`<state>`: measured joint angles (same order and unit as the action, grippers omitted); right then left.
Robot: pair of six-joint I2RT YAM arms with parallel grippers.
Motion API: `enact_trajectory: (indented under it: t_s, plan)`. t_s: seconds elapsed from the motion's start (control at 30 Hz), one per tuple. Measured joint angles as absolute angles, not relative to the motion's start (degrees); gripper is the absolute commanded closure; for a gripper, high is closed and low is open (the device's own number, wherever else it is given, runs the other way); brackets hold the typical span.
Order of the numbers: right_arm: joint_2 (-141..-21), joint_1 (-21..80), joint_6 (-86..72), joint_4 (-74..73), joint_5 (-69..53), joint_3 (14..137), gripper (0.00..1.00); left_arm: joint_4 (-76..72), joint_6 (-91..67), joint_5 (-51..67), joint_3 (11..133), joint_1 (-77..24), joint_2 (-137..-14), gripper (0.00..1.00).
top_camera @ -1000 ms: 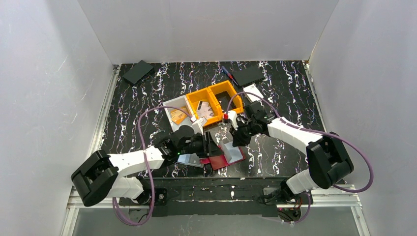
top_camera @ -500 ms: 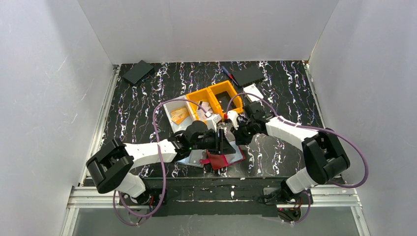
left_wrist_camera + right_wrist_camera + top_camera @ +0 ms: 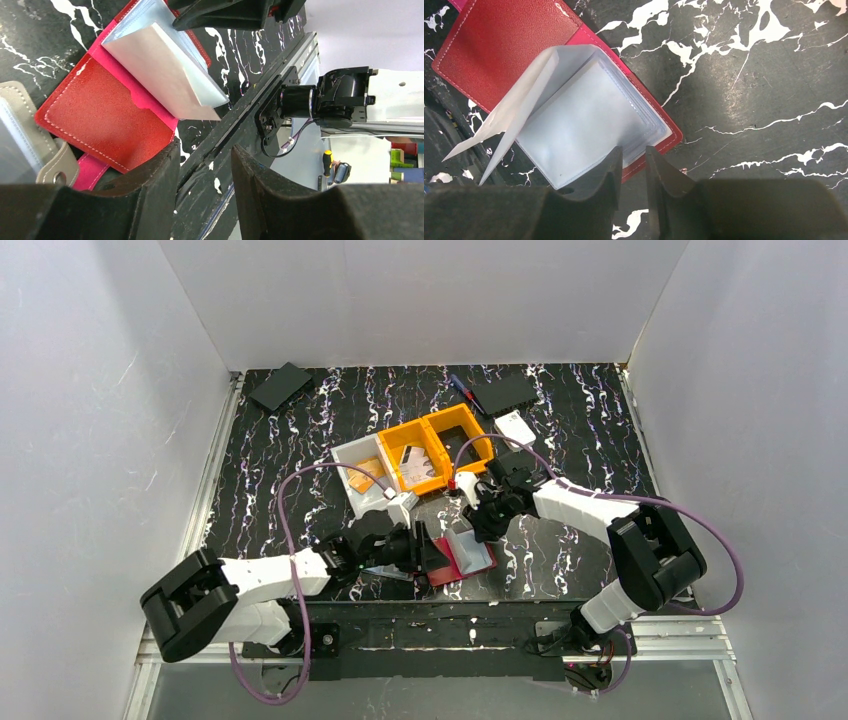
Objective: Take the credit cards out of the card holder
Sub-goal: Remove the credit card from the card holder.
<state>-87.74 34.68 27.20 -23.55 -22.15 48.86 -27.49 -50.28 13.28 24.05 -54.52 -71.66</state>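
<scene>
The card holder [image 3: 462, 558] lies open on the marbled table [image 3: 300, 430], near centre, just short of the near edge. Its red cover is flat and its clear sleeves [image 3: 584, 120] are fanned upward. Over the last second the left gripper [image 3: 428, 548] reached to the right over the holder, then pulled back. It now hovers at the holder's left edge, above a second, grey-beige holder [image 3: 30, 145]. Its fingers stand moderately apart with nothing between them. The right gripper [image 3: 478, 523] has shifted slightly nearer and now hangs over the right edge of the sleeve stack. Its fingers are separated by only a narrow gap, and the wrist view shows nothing clamped. Several credit cards are already out: tan-orange cards [image 3: 366, 476] in the white bin [image 3: 352, 455] and greyish cards [image 3: 415, 462] in the adjoining orange bin [image 3: 395, 435], all just beyond the holder. The visible sleeves look frosted and blank, so whether any card remains inside cannot be determined. Judgement: neither gripper is carrying a card, so the arms appear to be between extractions, with the right gripper placed to probe the next sleeve.
</scene>
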Motion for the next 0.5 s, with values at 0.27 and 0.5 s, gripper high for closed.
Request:
enact_trajectory:
  t_s: [0.27,0.5]
  plan:
    - [-87.7,35.2,27.2,-23.6,-22.3,48.9,0.57,-27.4,-51.2,11.4,22.6,-54.5,-69.8,0.57]
    - [-87.6,35.8,27.3,-23.6,-23.9,48.9,0.51,-27.5,-51.4,10.9,23.0,-54.5,-72.1,0.54]
